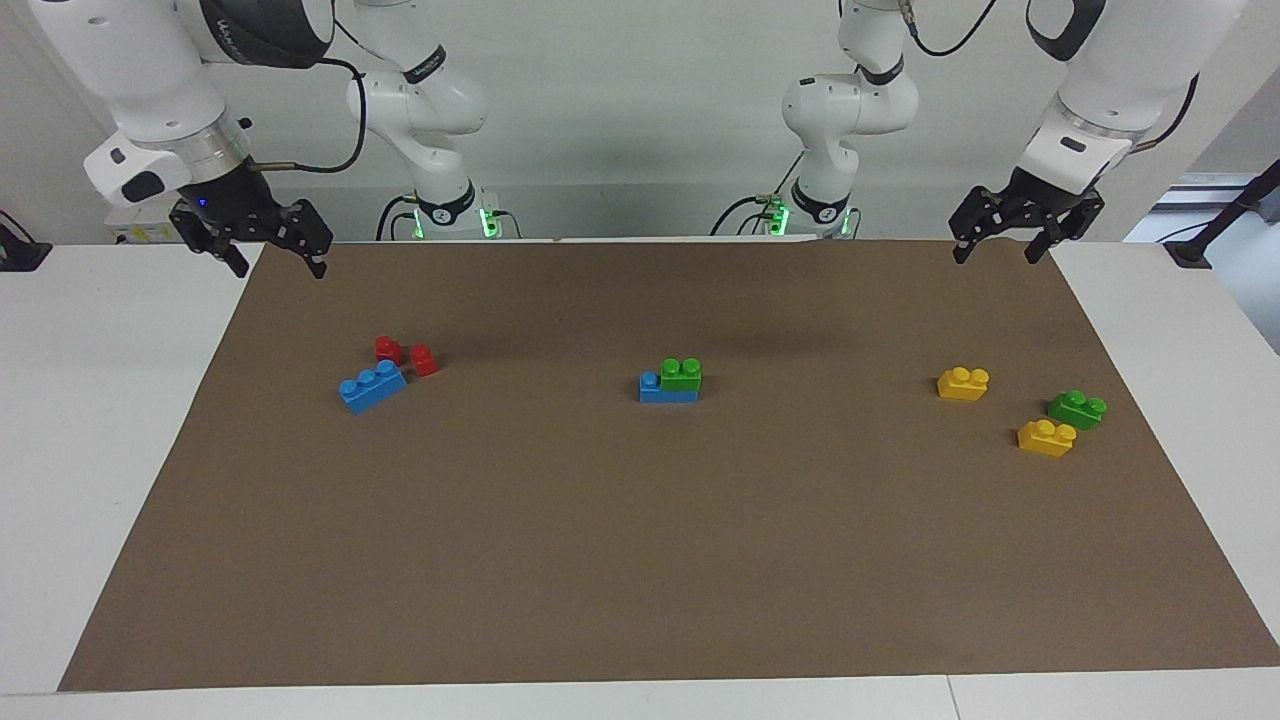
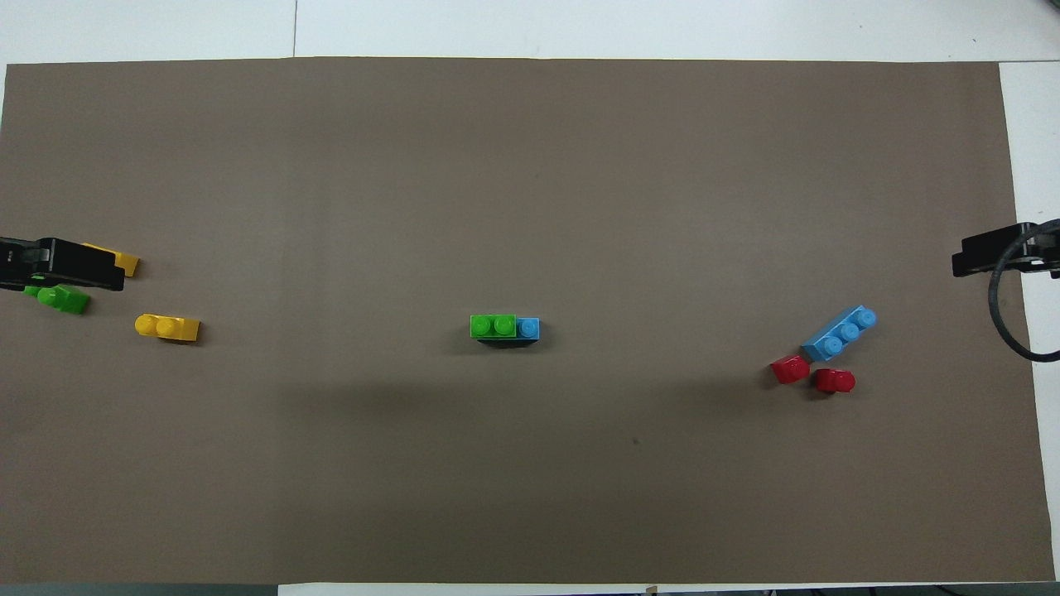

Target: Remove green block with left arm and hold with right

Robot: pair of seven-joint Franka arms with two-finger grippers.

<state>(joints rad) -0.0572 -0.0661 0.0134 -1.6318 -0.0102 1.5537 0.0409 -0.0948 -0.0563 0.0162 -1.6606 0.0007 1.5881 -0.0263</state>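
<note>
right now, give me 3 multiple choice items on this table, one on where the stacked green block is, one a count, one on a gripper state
1. The green block at mid-table sits:
A. on a blue brick
B. on a yellow brick
C. bare on the mat

2. How many yellow bricks lie on the brown mat?
A. one
B. two
C. four

3. The left gripper is:
A. shut on a brick
B. open, holding nothing
C. resting on the mat

Answers:
1 A, its base rests on the blue brick.
2 B, one and another toward the left arm's end.
3 B, fingers spread in the air.
</note>
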